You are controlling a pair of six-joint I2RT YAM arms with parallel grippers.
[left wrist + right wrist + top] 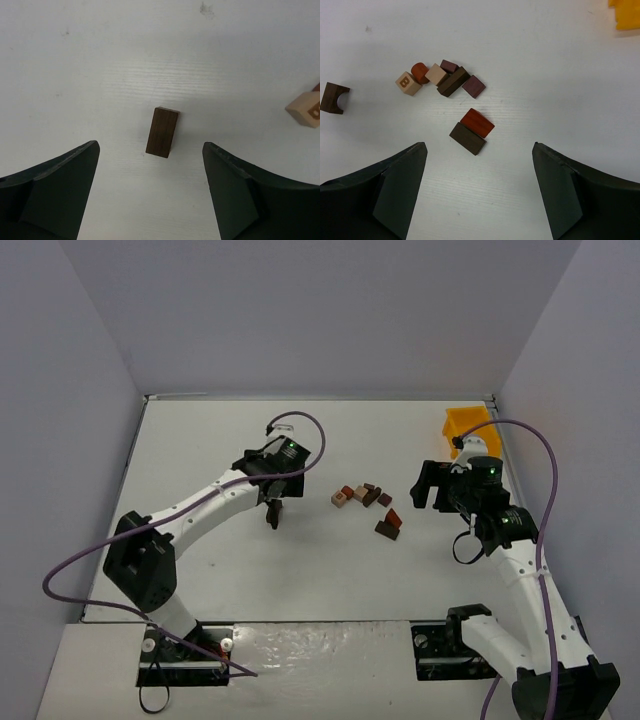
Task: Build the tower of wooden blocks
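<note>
From the top external view I judge the build to be at an early stage: the tower is only a reddish piece on a darker one, standing on the desk just in front of the loose wood blocks, with the yellow bin well apart in the far right corner; the left arm stretches out across the desk, wrist bent down, the left tool pointing at the surface left of the pile; the right arm reaches forward up the right side of the desk, the right tool hanging near the tower on its right. In the left wrist view the left tool is spread wide and carries nothing; a dark brown block lies alone on the desk ahead of the gap, slightly skewed; I take the step in hand to be picking up this piece, so the next move calls for a small wrist turn to square with its long sides, a straight descent, then a close across its narrow width. In the right wrist view the right tool is likewise spread and empty; the tower sits centred ahead of it, the wood blocks beyond; the dark brown block, notched from this side, lies far left, if I read it as the same piece.
</note>
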